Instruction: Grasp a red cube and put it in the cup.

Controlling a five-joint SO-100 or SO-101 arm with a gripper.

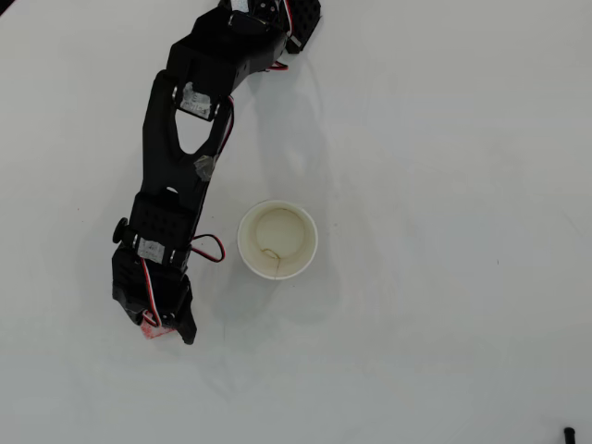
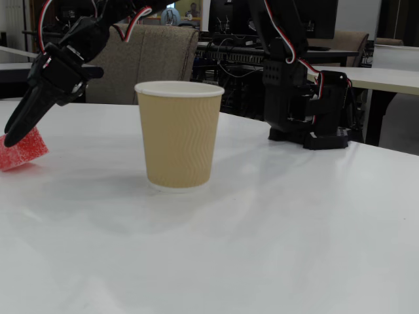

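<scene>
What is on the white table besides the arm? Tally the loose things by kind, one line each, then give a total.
Small red cube with whitish speckled faces: 1
Tan ribbed paper cup with a white rim and cream inside: 1
Total: 2
</scene>
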